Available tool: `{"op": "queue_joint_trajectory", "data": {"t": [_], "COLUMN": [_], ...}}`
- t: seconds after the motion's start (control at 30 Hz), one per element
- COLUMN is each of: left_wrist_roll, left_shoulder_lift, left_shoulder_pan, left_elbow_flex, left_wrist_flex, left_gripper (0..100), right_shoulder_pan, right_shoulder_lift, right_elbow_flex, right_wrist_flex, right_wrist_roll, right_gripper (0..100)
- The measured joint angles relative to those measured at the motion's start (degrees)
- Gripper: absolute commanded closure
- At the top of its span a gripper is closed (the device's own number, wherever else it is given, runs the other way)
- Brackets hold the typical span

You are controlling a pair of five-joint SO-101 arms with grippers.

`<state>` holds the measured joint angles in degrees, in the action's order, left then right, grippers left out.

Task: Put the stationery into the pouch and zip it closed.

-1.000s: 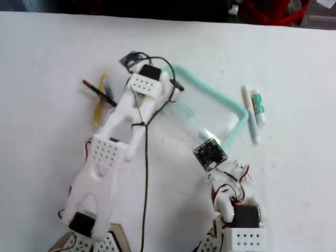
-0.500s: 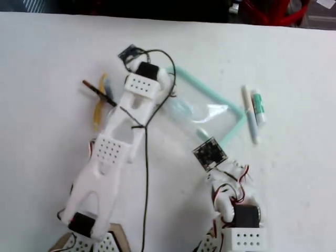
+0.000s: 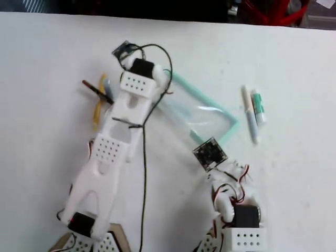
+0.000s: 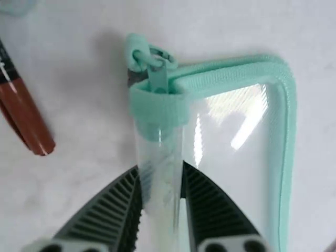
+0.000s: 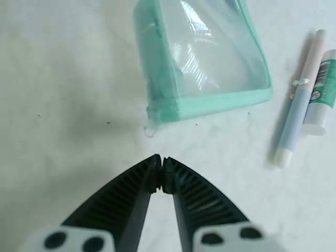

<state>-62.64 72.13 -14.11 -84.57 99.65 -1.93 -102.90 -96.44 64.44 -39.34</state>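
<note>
Pouch (image 3: pixel 202 113), clear with mint edging, lies on the white surface (image 3: pixel 294 63) between the two arms. Left gripper (image 4: pixel 160 173) is clamped on its corner, just beside the zipper pull (image 4: pixel 155 68). Right gripper (image 5: pixel 160 160) is pinched closed on nothing, near the pouch's opposite end. A pale pen (image 3: pixel 250 115) and a green-capped stick (image 3: pixel 257 107) lie beside the pouch, and a brown marker (image 4: pixel 21 113) lies at its other side.
</note>
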Motion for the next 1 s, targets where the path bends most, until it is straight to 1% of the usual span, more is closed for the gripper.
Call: {"op": "queue_joint_trajectory", "data": {"t": [0.17,0.3,0.43,0.5,0.6,0.7,0.77,0.87,1.0], "left_wrist_roll": [0.00,0.00,0.18,2.11,6.68,14.51,22.42,37.45,61.54], "left_shoulder_lift": [-0.35,-4.92,-13.01,-18.46,-27.60,-37.71,-44.92,-54.42,-61.98], "left_shoulder_pan": [0.00,0.09,0.09,-0.35,-2.90,-5.80,-7.30,-7.91,-7.74], "left_elbow_flex": [-0.09,0.97,7.74,12.92,20.84,24.70,25.14,25.49,25.67], "left_wrist_flex": [0.18,1.05,1.67,1.76,2.11,2.02,2.29,1.93,1.58], "left_gripper": [98,98,98,98,98,98,98,98,98], "right_shoulder_pan": [0.00,0.00,0.00,0.00,0.00,-0.26,-0.26,-0.18,-0.09], "right_shoulder_lift": [0.00,0.00,0.00,0.00,0.00,0.09,0.09,0.09,0.09], "right_elbow_flex": [0.00,0.00,0.00,0.00,0.00,0.00,0.00,0.00,0.00], "right_wrist_flex": [0.00,0.00,0.00,0.00,0.00,0.00,0.00,0.00,0.00], "right_wrist_roll": [0.00,0.00,0.00,0.00,0.00,0.00,0.00,0.00,0.00], "right_gripper": [97.8,97.8,97.8,97.8,97.8,97.8,97.8,97.8,97.8]}}
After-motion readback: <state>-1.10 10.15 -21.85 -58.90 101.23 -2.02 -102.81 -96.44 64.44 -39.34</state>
